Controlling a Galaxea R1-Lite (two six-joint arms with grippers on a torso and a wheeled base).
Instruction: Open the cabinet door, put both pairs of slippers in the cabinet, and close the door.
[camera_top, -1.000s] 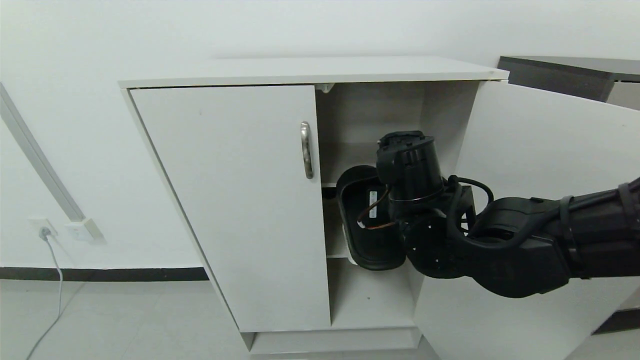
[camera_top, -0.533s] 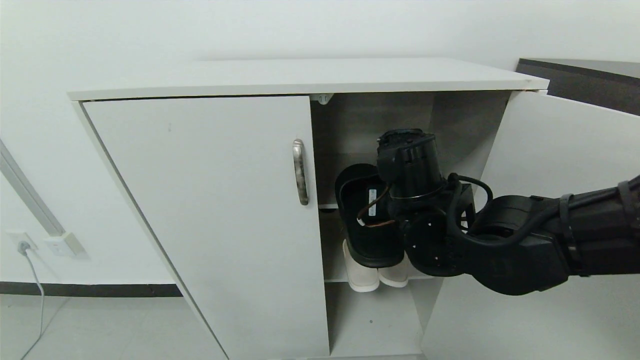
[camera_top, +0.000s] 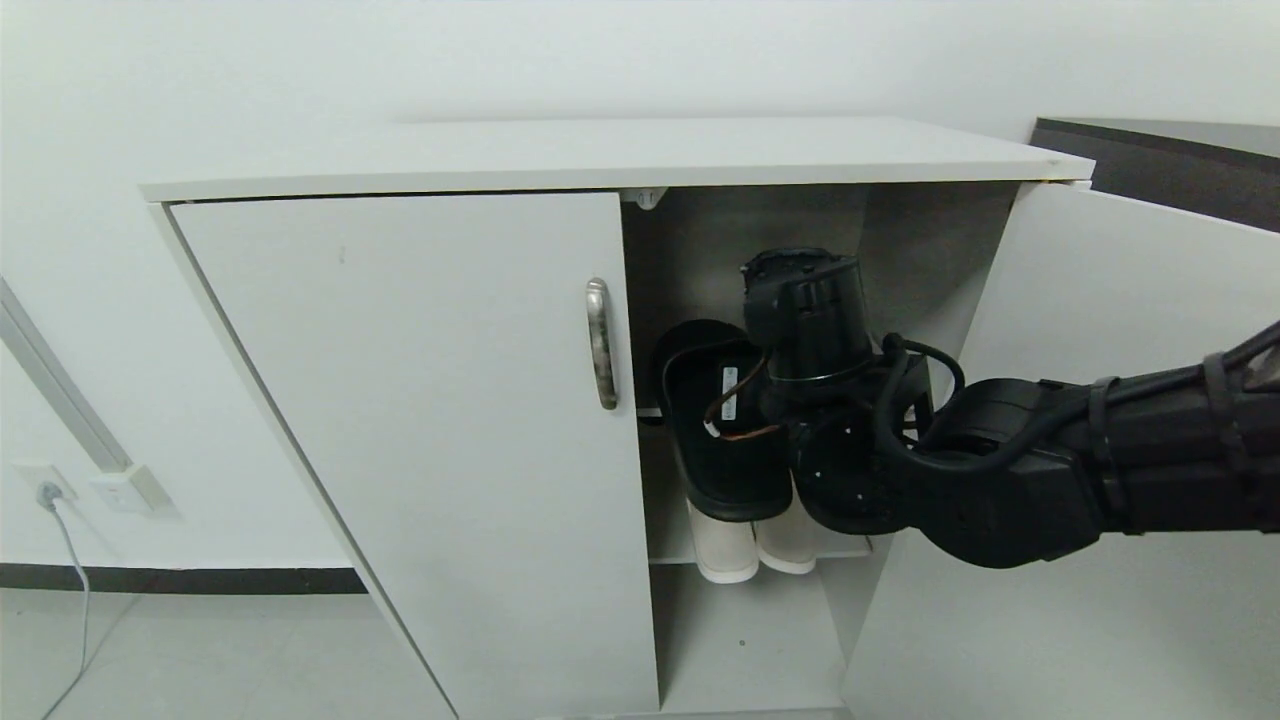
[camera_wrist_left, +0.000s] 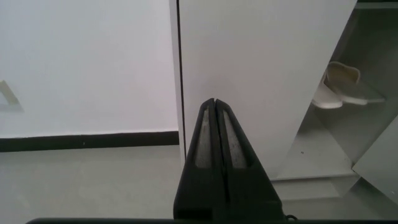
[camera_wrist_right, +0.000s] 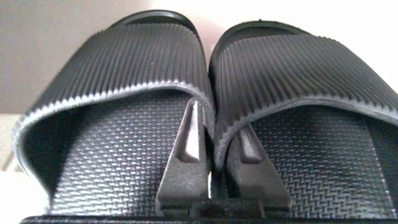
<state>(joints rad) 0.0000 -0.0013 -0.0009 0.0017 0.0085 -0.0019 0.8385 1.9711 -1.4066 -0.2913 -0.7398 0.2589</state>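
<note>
The right gripper (camera_wrist_right: 214, 134) pinches the inner strap edges of the black slippers (camera_top: 725, 430) between its fingers, holding the pair together, roughly level in the open right half of the cabinet (camera_top: 600, 150), just above the white slippers (camera_top: 745, 550) on the shelf, whose heels stick out past its edge. The right door (camera_top: 1100, 300) stands wide open. The left gripper (camera_wrist_left: 214, 106) hangs low before the closed left door (camera_top: 430, 400), fingers pressed together and holding nothing

Shut left door (camera_top: 420, 420) beside open bay (camera_top: 740, 635)
</note>
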